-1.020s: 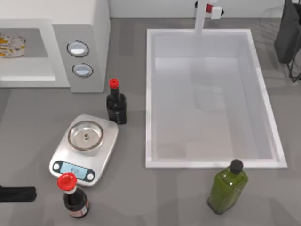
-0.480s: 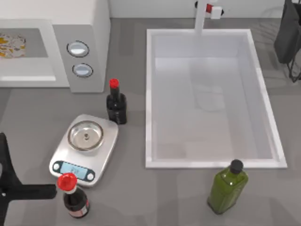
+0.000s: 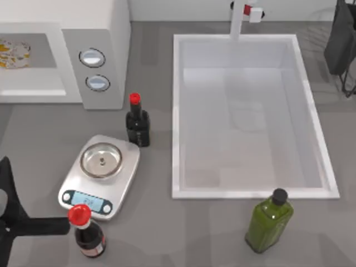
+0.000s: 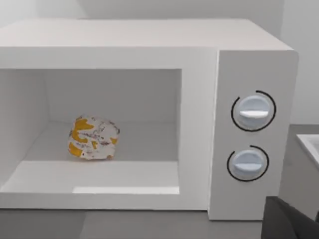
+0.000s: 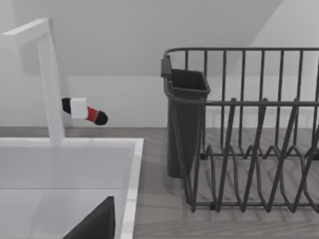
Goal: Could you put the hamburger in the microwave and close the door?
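Note:
The white microwave (image 3: 83, 33) stands at the table's back left with its grey cavity open to the front. The hamburger (image 4: 92, 138), pale with yellow-orange blotches, lies on the cavity floor (image 3: 12, 54), toward the cavity's left side. Two round dials (image 4: 251, 112) sit on the control panel. The door is out of view. My left gripper (image 3: 16, 219) hovers low at the table's front left, well in front of the microwave; a dark part of it (image 4: 289, 221) shows in the left wrist view. A dark part of my right gripper (image 5: 94, 224) shows in the right wrist view.
A silver kitchen scale (image 3: 100, 175) sits in front of the microwave, with a dark red-capped bottle (image 3: 137, 123) behind it and another (image 3: 86, 231) at its front. A white sink (image 3: 250, 111) with a faucet (image 3: 239, 16) fills the right half. Green bottle (image 3: 270, 221) front right, dish rack (image 5: 249, 129) back right.
My left arm has come in from the front left edge and now reaches farther onto the table beside the front red-capped bottle. In the last half second it barely shifted.

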Available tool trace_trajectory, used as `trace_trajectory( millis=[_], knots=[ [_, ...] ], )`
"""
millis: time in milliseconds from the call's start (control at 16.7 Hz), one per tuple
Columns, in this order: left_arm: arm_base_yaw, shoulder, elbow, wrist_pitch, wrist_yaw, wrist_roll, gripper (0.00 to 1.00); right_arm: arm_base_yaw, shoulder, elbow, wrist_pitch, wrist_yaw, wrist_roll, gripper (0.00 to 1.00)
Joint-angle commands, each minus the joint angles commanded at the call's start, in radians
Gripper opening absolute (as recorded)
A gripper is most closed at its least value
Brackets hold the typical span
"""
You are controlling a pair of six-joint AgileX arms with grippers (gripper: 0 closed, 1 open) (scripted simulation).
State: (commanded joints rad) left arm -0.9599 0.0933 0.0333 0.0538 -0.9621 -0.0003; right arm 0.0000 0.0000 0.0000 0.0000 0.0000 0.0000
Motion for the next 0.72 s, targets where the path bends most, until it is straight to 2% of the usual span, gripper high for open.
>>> trace_trajectory(
  millis=[120, 300, 480, 720],
  knots=[
    [0.050, 0.050, 0.051, -0.027, 0.047, 0.018, 0.00, 0.000, 0.000, 0.000, 0.000, 0.000, 0.000, 1.00],
    [0.203, 0.198, 0.205, -0.100, 0.180, 0.072, 0.00, 0.000, 0.000, 0.000, 0.000, 0.000, 0.000, 1.00],
    [0.437, 0.420, 0.439, -0.203, 0.370, 0.155, 0.00, 0.000, 0.000, 0.000, 0.000, 0.000, 0.000, 1.00],
    [0.820, 0.782, 0.792, -0.369, 0.669, 0.301, 0.00, 0.000, 0.000, 0.000, 0.000, 0.000, 0.000, 1.00]
  ],
)
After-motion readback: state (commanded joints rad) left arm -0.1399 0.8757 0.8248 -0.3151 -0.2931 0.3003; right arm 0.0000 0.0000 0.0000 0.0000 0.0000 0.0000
